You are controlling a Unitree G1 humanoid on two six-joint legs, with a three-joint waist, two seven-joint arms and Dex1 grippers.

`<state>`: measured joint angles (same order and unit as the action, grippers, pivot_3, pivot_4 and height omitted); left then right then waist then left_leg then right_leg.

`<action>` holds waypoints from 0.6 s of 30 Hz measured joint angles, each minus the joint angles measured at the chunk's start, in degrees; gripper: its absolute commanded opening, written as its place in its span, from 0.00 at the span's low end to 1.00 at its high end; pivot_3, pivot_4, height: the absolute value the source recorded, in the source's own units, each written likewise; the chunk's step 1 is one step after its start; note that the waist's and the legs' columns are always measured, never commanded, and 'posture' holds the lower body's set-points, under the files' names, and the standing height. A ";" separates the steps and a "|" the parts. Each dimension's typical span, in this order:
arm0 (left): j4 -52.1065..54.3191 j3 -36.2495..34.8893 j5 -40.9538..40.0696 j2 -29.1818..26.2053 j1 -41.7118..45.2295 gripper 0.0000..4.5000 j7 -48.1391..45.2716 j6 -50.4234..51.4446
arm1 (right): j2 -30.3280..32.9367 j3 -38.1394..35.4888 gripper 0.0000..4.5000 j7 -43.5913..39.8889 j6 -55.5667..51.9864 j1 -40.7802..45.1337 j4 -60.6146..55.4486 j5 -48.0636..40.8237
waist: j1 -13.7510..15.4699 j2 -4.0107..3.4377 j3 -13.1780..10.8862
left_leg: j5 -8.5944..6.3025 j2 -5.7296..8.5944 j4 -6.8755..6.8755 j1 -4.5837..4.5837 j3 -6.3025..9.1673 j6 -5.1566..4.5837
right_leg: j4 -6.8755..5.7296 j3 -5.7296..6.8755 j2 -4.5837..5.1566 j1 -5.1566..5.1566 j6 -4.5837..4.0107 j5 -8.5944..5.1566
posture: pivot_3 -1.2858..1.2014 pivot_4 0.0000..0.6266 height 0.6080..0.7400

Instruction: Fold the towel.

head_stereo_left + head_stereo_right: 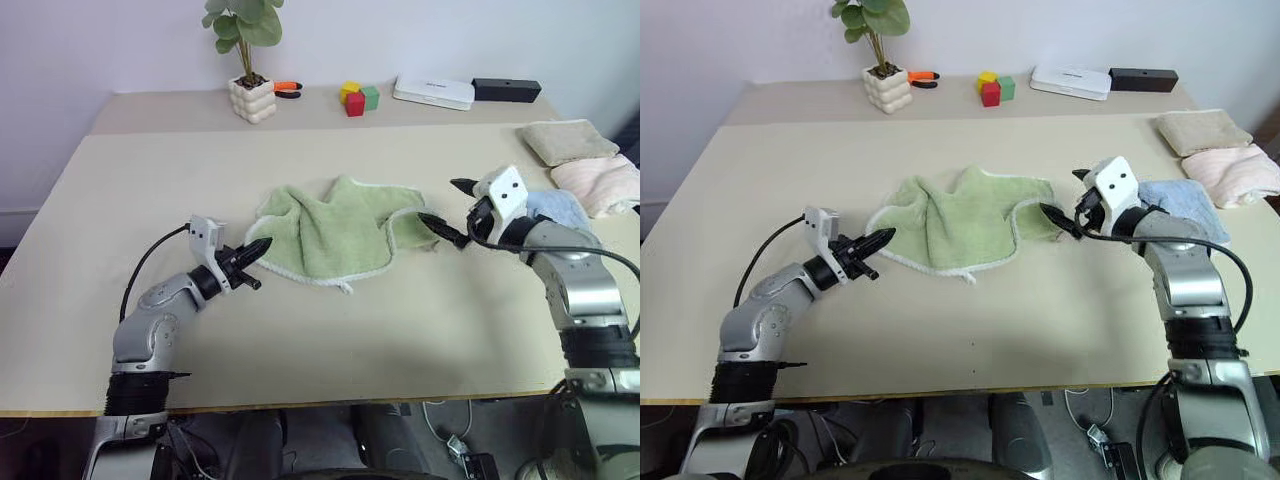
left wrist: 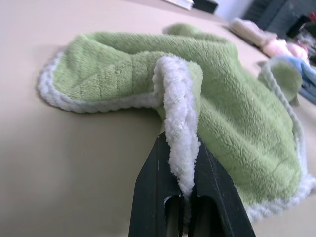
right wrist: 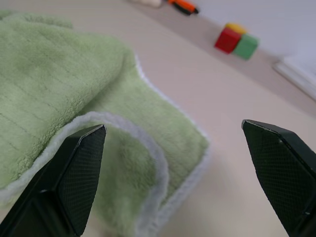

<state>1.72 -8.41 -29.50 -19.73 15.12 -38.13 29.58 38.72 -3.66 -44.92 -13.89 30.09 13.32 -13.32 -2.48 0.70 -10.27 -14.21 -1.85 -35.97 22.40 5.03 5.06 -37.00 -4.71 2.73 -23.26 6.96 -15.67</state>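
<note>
The light green towel [image 1: 330,235] with whitish trim lies crumpled in the middle of the table [image 1: 330,340]. My left gripper [image 1: 255,250] is at the towel's left corner, shut on its white edge trim [image 2: 180,123], which rises pinched between the two black fingers. My right gripper [image 1: 450,208] hovers at the towel's right corner with its fingers [image 3: 79,163] wide open and nothing between them. The curled right corner [image 3: 123,163] lies just beside the lower finger.
Folded beige [image 1: 565,140], pink [image 1: 600,183] and light blue [image 1: 560,208] towels sit at the right edge, close behind my right arm. Along the back are a potted plant [image 1: 252,98], an orange tool [image 1: 287,87], coloured blocks [image 1: 356,98], a white box [image 1: 433,92] and a black box [image 1: 506,90].
</note>
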 measured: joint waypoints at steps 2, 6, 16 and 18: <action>1.02 -0.06 -0.01 0.03 -1.06 0.01 0.62 0.08 | -0.02 0.25 1.00 -1.93 -2.34 2.72 3.42 -0.60 | 0.08 0.00 0.00 | 0.00 0.00 0.01 0.01 0.00 0.00 | 0.00 0.00 0.00 0.00 0.00 0.00 | 0.52 0.24 1.00; 1.99 -0.17 -0.16 0.43 -2.20 0.01 1.53 0.17 | 0.81 2.96 1.00 -7.28 -5.41 6.55 9.17 0.23 | -0.02 0.00 0.00 | 0.00 0.00 0.01 0.00 0.00 0.00 | 0.00 0.01 0.00 0.00 0.00 0.00 | 0.52 0.24 1.00; 3.56 -0.22 -0.93 0.69 -3.34 0.00 2.90 0.17 | 0.53 5.52 0.37 -14.06 -10.02 11.01 16.26 1.14 | -0.10 -0.01 -0.01 | 0.00 0.00 0.01 0.00 0.00 0.00 | 0.00 0.01 -0.01 -0.02 0.00 0.00 | 0.52 0.24 1.00; 4.14 -0.22 -1.09 0.69 -3.47 0.00 3.08 0.18 | 0.44 5.43 0.16 -14.22 -10.06 11.14 16.26 1.08 | -0.07 -0.01 -0.01 | 0.00 0.00 0.01 0.00 0.00 0.00 | 0.00 0.01 0.00 -0.01 0.00 0.00 | 0.52 0.24 1.00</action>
<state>5.86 -8.62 -30.59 -19.04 11.64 -35.05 29.76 39.16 1.77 -59.15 -23.96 41.23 29.58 -12.23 -2.55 0.69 -10.28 -14.21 -1.85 -35.96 22.41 5.03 5.06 -37.00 -4.70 2.73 -23.27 6.96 -15.67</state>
